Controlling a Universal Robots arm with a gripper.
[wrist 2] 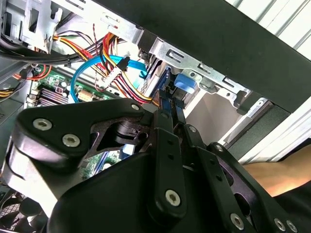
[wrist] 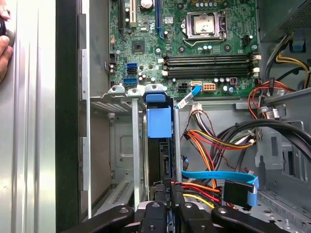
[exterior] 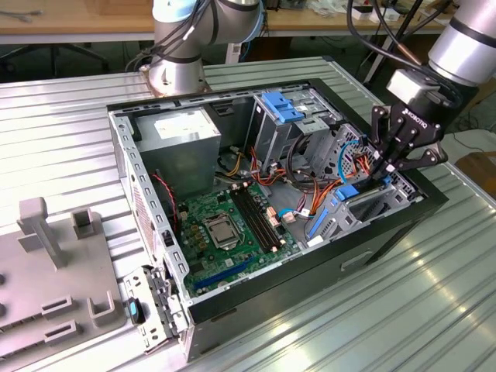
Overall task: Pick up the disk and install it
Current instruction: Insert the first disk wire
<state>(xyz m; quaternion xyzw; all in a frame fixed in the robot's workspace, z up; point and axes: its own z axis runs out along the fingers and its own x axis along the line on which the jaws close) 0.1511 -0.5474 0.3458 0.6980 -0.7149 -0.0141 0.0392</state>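
Observation:
The disk stands on edge in the drive bay at the front corner of the open computer case, with its blue plastic end tab toward the motherboard. In the exterior view the disk shows as blue rails low in the bay on that view's right. My gripper reaches down into this bay. In both wrist views its black fingers meet closely on the disk's thin upper edge; the gripper is shut on it. The bay walls hide most of the disk.
Orange, yellow and red power wires and a blue flat cable lie right beside the bay. The motherboard, the grey power supply and a metal cage with a blue latch fill the case. A hand rests outside the case.

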